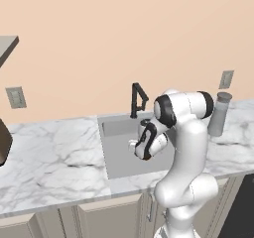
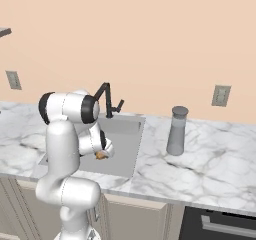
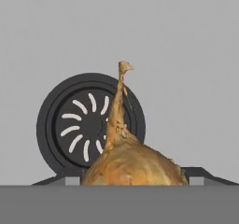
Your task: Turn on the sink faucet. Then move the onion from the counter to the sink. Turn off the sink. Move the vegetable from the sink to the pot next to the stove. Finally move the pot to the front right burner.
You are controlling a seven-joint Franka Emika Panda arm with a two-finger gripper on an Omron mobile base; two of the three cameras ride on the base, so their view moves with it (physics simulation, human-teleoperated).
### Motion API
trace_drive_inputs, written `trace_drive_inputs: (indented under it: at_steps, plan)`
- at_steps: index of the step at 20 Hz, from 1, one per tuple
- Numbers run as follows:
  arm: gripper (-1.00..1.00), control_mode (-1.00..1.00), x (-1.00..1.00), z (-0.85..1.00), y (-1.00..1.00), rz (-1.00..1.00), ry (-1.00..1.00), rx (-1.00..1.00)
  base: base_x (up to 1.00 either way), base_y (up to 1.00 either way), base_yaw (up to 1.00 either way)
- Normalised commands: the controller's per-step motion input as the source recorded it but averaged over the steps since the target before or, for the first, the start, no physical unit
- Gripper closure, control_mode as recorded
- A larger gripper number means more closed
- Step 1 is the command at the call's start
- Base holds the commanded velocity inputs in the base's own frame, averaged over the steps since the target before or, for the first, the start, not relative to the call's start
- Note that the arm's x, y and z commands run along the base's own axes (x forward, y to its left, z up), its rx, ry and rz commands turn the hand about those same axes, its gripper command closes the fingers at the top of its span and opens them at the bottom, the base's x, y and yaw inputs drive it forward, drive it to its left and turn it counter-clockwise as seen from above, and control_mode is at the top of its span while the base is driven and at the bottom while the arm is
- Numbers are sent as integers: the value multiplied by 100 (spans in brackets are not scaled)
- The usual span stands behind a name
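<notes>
One onion (image 3: 133, 164) sits low in the centre of the hand view, right against the fingers and in front of the dark round drain (image 3: 88, 122) on the sink (image 1: 119, 165) floor, while in the right base view it shows as a brown spot under the hand (image 2: 102, 155) at the lower left of the basin. Whether the fingers are clamped on it or standing apart cannot be told (their tips are barely visible). Judging by the dry faucet (image 1: 137, 99), the step is probably lifting the onion for the pot, so a firm grip must come first.
</notes>
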Motion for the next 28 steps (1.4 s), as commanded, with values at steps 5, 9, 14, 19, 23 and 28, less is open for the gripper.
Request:
trace_drive_inputs:
  at_steps: [5, 9, 14, 19, 23, 28]
  plan:
    - [100, -100, -8, -3, 0, 0, -5, 0, 0, 0, 0]
    - [100, -100, -23, 70, 0, -1, -13, 0, 0, 0, 0]
    - [100, -100, -13, 100, 0, -3, -9, 0, 0, 0, 0]
    - [100, -100, -18, 100, 0, -2, -2, 0, 0, 0, 0]
    - [100, -100, -12, 100, -1, -4, 0, 0, 0, 0, 0]
    - [100, -100, -24, 83, -15, -5, 2, 0, 0, 0, 0]
